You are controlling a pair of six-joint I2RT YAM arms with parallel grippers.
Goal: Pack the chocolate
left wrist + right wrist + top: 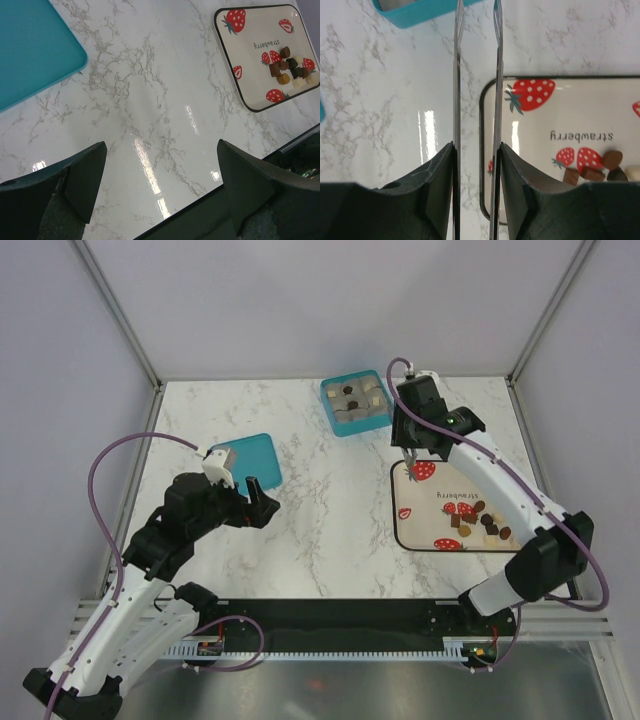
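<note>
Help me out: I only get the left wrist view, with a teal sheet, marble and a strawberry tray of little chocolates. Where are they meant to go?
Observer: Into a teal box with grey compartments, standing beyond the tray; a few chocolates already lie inside.
Visitor: What picks them up?
Observer: The right tool is clamped on thin metal tweezers, hanging over the tray's far corner nearest the box. I see nothing between the blades.
</note>
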